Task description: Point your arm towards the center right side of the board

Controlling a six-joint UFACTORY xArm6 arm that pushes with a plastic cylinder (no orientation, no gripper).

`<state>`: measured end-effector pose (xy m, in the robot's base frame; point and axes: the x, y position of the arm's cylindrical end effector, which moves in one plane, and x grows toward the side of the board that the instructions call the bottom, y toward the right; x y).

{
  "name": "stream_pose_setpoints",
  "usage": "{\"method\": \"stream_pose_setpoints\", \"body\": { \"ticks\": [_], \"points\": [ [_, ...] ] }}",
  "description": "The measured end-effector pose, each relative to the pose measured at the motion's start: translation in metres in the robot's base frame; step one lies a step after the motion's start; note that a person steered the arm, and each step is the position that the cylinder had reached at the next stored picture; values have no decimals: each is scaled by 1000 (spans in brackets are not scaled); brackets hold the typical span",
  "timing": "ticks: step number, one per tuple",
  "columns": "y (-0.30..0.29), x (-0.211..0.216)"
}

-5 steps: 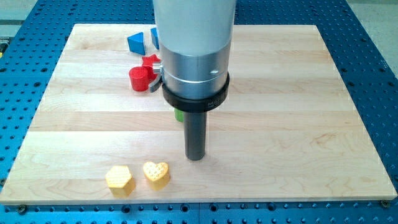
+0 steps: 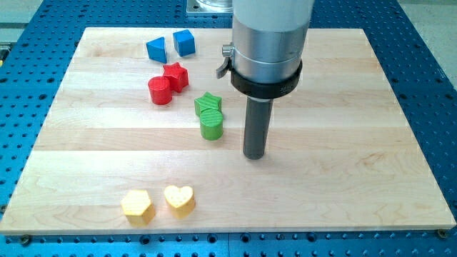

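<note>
So nearest the bottom edge of the frame sit the yellow hexagon (image 2: 136, 205) and yellow heart (image 2: 179, 200), well clear of me, no worry there. My tip (image 2: 255, 155) is down on the board (image 2: 371, 171) around the middle, just right of the green cylinder (image 2: 211, 126) and the green star (image 2: 208, 104) touching it from behind. No claw on me to open or close, only a bare rod, holding nothing.

What could go wrong, I reckon: if I swing wide or drift left I clip the green pair and shove them. Overshooting right runs me off the edge.

My target, the center right of the board, is plain pale wood with nothing on it. Further back, upper left: red cylinder (image 2: 161, 91), red star (image 2: 176, 76), two blue blocks (image 2: 156, 49) (image 2: 184, 42).
</note>
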<state>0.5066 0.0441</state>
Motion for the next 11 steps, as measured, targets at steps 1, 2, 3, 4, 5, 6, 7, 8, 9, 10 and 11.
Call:
{"method": "stream_pose_setpoints", "body": {
  "ticks": [1, 2, 3, 4, 5, 6, 7, 8, 9, 10, 11],
  "points": [
    [10, -5],
    [20, -10],
    [32, -15],
    [45, -19],
    [59, -22],
    [74, -26],
    [90, -29],
    [105, -32],
    [125, -35],
    [141, -39],
    [157, -43]
  ]
}}
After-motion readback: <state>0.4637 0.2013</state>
